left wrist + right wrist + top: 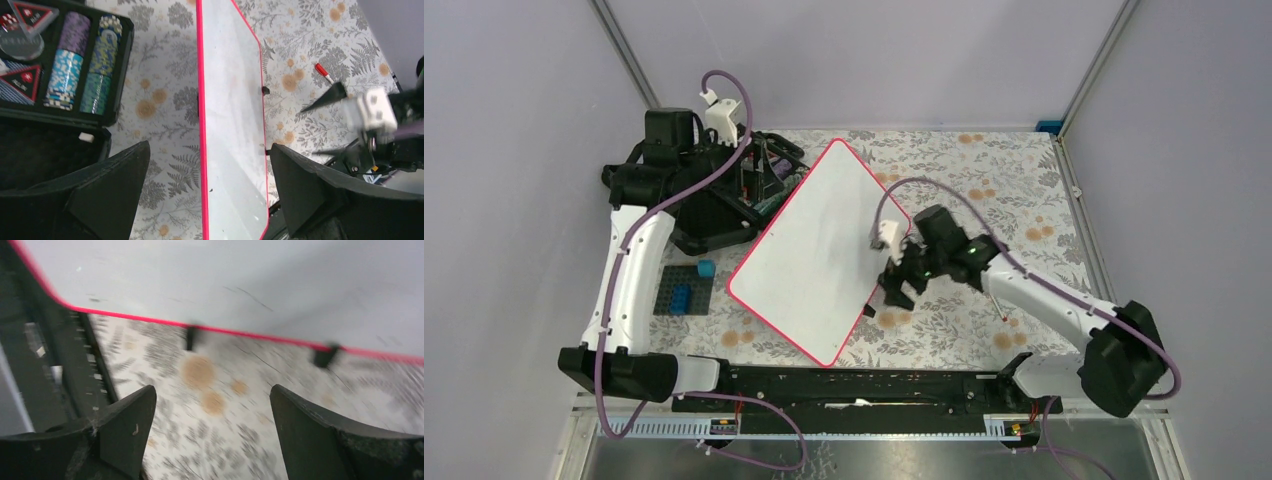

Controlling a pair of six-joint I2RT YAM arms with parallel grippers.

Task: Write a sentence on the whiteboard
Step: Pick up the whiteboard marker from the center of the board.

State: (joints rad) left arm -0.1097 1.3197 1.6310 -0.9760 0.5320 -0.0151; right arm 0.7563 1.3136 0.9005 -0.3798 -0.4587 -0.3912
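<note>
**A:** Where is the whiteboard (814, 250)?

**B:** It lies flat in the middle of the table on the floral cloth (994, 180), turned on a diagonal. One rounded corner points to the far side and the opposite one points at the arms' bases. A thin pink-red rim runs all the way round. The right wrist view shows a few faint thin strokes on the white surface, too slight to read.

**A:** And the black clips (190, 336)?

**B:** There are two, both on the board's right-hand edge and jutting out over the cloth.

**A:** What about the right gripper (212, 395)?

**B:** It hangs at that same edge, close to the clips. Its jaws are spread wide with only board and cloth showing between them. Neither fingertip touches the rim.

**A:** And the left gripper (209, 147)?

**B:** It is also spread wide and holds nothing. It sits at the far left and looks down along the board's length.

**A:** Is there anything near the board?

**B:** A red-tipped marker (997, 305) lies on the cloth to the right of the board, beside the right arm and clear of its fingers. At the board's far-left corner stands an open black case (699, 215) with rows of poker chips (65, 75) in its tray. Nearer the left arm, blue blocks (686, 292) sit on a dark baseplate, just left of the board.
</note>
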